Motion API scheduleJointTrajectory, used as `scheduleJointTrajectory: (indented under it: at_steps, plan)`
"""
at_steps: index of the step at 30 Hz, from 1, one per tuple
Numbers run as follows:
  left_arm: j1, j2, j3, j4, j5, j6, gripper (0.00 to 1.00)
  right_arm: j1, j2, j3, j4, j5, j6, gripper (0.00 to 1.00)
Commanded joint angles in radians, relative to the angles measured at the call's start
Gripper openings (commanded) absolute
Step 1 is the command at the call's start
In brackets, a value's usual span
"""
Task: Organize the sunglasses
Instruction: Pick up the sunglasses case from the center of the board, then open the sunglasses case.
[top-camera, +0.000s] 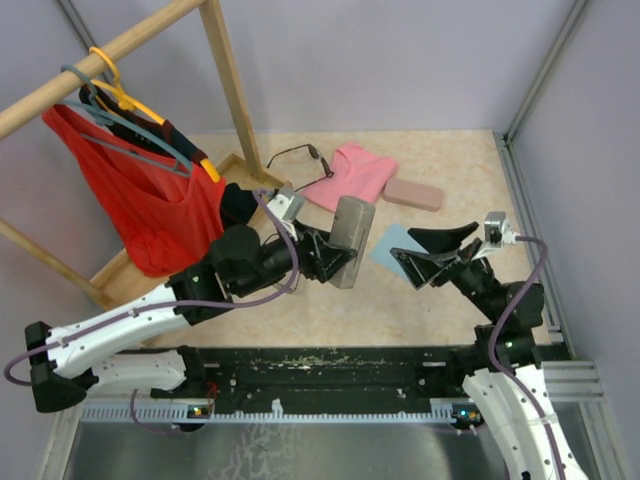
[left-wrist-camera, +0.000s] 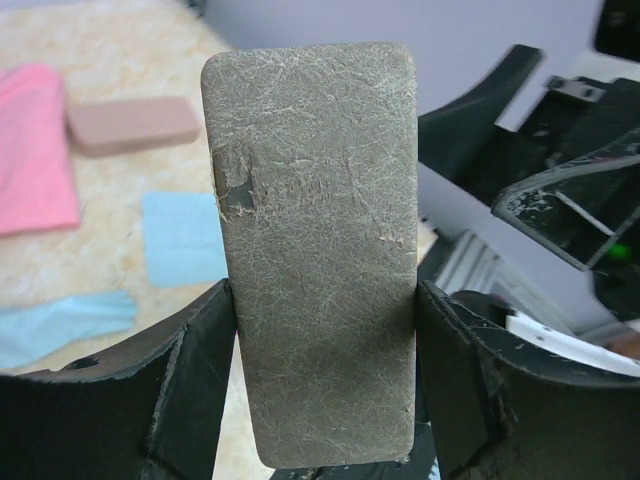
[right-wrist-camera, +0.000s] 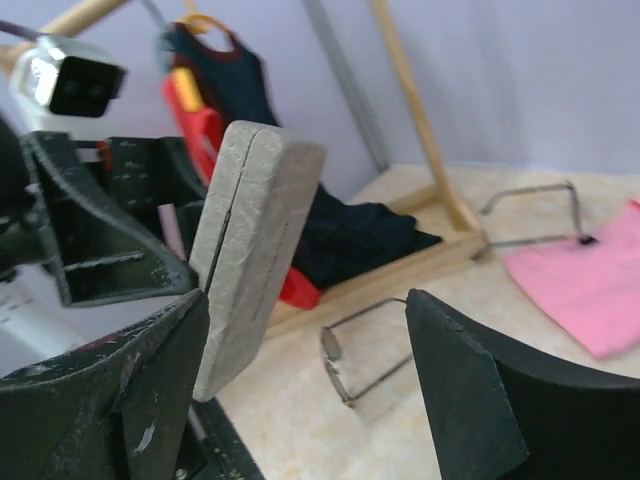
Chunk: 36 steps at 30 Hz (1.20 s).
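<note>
My left gripper (top-camera: 335, 255) is shut on a grey felt case (top-camera: 350, 240) and holds it above the table; both fingers press the case's (left-wrist-camera: 315, 250) long sides. One pair of sunglasses (top-camera: 298, 158) lies at the back beside a pink cloth (top-camera: 352, 173). The right wrist view shows that pair (right-wrist-camera: 540, 210) and a second pair of sunglasses (right-wrist-camera: 365, 350) lying on the table below the case (right-wrist-camera: 250, 250). My right gripper (top-camera: 408, 250) is open with nothing between its fingers, just right of the case and facing it.
A pink case (top-camera: 413, 193) lies at the back right. A light-blue cloth (top-camera: 388, 243) lies under my right gripper, and another blue cloth (left-wrist-camera: 60, 322) shows in the left wrist view. A wooden clothes rack (top-camera: 225, 70) with a red shirt (top-camera: 150, 210) stands at the left.
</note>
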Motion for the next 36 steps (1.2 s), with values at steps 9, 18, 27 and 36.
scheduleJointTrajectory:
  at_steps: [9,18,27,36]
  plan:
    - [0.002,-0.144,0.014,0.365,0.432,0.179,0.01,0.001,0.247,0.049,0.99,-0.396,0.404,0.87]
    - [0.002,-0.094,0.109,0.387,0.605,0.291,0.0,0.157,0.419,0.163,1.12,-0.422,0.349,0.91]
    - [0.002,-0.064,0.158,0.374,0.684,0.306,0.0,0.307,0.403,0.184,0.914,-0.405,0.11,0.92]
    - [0.003,-0.045,0.161,0.373,0.686,0.3,0.0,0.318,0.423,0.205,0.921,-0.406,0.129,0.92]
